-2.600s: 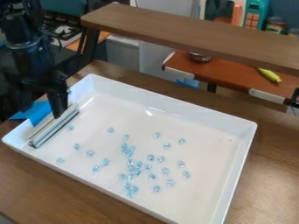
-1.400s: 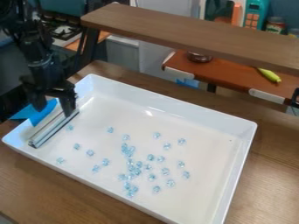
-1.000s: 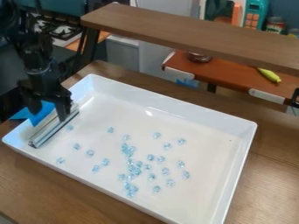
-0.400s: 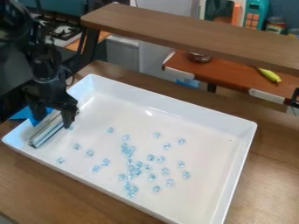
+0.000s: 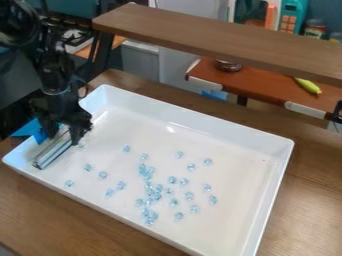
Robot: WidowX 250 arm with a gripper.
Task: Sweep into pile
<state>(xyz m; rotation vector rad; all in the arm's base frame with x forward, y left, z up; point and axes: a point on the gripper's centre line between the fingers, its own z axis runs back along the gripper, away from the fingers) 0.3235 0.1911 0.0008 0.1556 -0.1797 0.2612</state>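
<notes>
The black gripper (image 5: 64,136) is over the left end of the white tray (image 5: 234,232), its two fingers spread apart. Between and below them lies a silver bar-shaped sweeper (image 5: 52,154), slanting along the tray's left wall; its upper end is partly hidden by the gripper. Small clear-blue pieces are scattered over the tray floor, with a denser cluster (image 5: 153,192) near the middle. One piece (image 5: 81,144) is close to the right fingertip, and another (image 5: 69,183) lies near the front left wall.
Blue tape (image 5: 28,129) is at the tray's left edge. A raised wooden shelf (image 5: 214,37) crosses behind the tray. Farther back, a brown surface (image 5: 260,90) holds a yellow-green toy (image 5: 308,85) and a metal bowl (image 5: 228,65).
The gripper has turned, and its fingers now show spread apart over the sweeper. Since about a second ago it has shifted slightly right and lower. Sweeper and pieces look unmoved.
</notes>
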